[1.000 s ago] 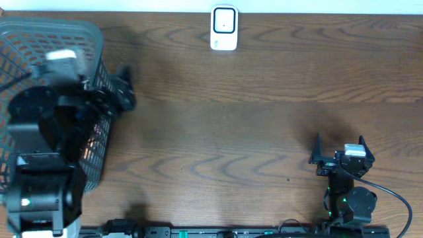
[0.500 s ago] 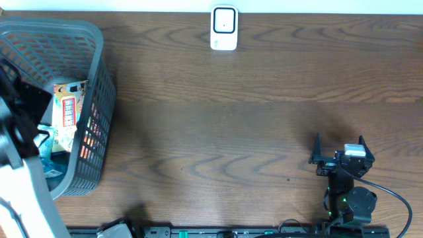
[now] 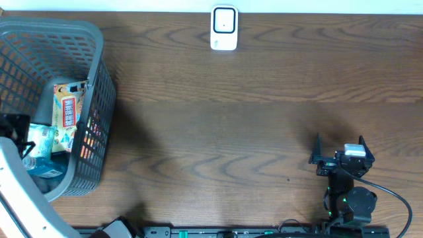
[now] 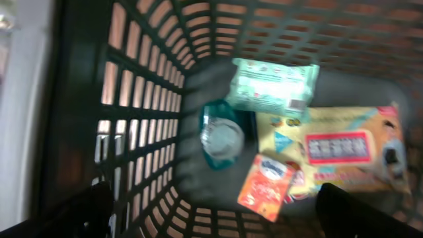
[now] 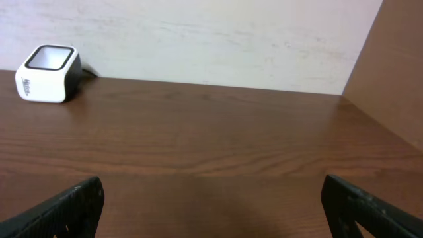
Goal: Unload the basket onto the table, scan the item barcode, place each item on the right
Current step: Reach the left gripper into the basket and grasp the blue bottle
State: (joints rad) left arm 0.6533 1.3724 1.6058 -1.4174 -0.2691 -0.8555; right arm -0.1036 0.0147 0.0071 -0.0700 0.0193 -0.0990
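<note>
The small orange packet (image 4: pixel 268 187) lay on the basket (image 4: pixel 142 125) floor right below the left claw (image 4: pixel 216 210), whose jaws hung wide and empty. It looked light, soft and slick, so pinching across its narrow width seemed best. The right claw (image 5: pixel 215 211) also gaped, empty, scanner (image 5: pixel 46 64) far ahead.
</note>
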